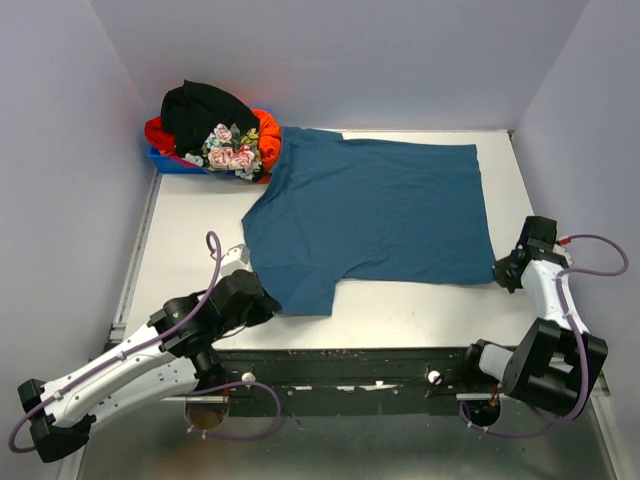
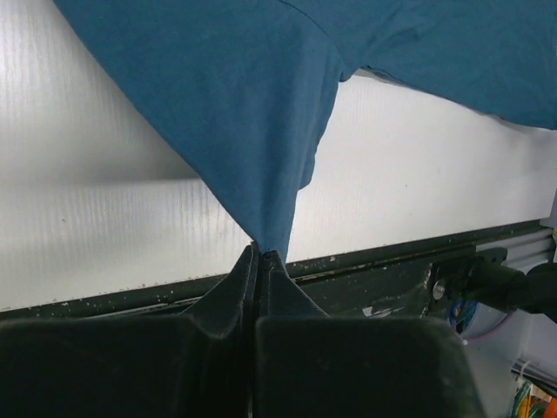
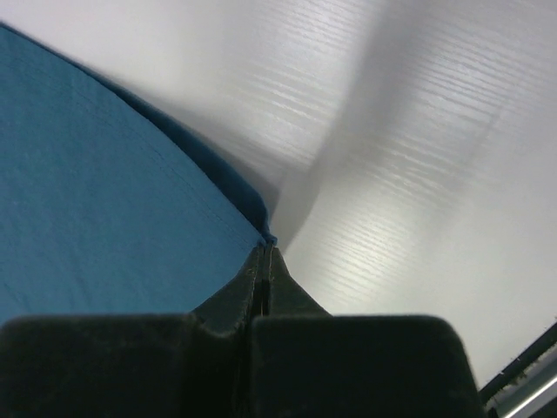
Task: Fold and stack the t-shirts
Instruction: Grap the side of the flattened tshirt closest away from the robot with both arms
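teal t-shirt (image 1: 370, 215): plain dark teal-blue all over
black t-shirt (image 1: 205, 110): plain black
orange-red t-shirt (image 1: 268, 128): bright orange-red
floral t-shirt (image 1: 230, 155): black, with pink and white roses (a few green leaves among them)
bin (image 1: 172, 163): blue
table (image 1: 420, 305): white, finely ribbed
left gripper (image 2: 261, 254): black
right gripper (image 3: 267, 248): black
left arm (image 1: 120, 375): white shells, black joints
right arm (image 1: 555, 290): white and black
cables (image 1: 213, 262): purple

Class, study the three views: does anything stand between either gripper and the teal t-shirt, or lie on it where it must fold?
Nothing does: the left gripper and right gripper are both shut on the teal t-shirt. Its surface is bare; only the pile of shirts crowds its far left corner.
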You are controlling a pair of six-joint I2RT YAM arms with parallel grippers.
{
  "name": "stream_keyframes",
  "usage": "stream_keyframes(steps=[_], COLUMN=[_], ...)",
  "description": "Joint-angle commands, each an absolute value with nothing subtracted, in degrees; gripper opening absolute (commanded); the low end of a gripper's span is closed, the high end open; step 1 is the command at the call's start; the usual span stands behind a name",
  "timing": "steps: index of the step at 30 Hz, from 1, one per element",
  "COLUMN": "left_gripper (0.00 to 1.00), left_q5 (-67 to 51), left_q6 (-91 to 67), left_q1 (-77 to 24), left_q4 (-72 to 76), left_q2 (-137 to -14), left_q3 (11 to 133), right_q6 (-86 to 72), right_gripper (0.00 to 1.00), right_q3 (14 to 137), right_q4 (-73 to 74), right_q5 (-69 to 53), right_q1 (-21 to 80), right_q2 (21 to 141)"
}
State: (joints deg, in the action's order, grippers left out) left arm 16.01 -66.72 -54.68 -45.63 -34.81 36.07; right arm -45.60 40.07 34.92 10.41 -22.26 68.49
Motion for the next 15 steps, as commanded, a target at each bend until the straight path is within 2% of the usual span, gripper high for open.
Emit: stream_keyframes(steps=[1,8,15], left_gripper=[0.0,0.0,0.0], left_q5=[15.9,29.34,24.62], left_q6=[-67.42,-56.0,-44.31], left_q1=[-56.43,-54.76,-43.78], left_q4=[-48.08,-45.27,-35.52], left_q2=[-34.62,-46.47,-60.1], left_q3=[36.73,49.9,57.56], right_q6=[-44.56,-44.65,-47.37], right_gripper=[0.01,0.01,0.01], right_q3=[37.79,40.51,46.48], right_q4=[38.15,35.77,34.8], right_q5=[10.81,5.72,0.97], right_q1=[-22.76,-22.76,-22.76], right_q2=[64.26,66.87,73.29])
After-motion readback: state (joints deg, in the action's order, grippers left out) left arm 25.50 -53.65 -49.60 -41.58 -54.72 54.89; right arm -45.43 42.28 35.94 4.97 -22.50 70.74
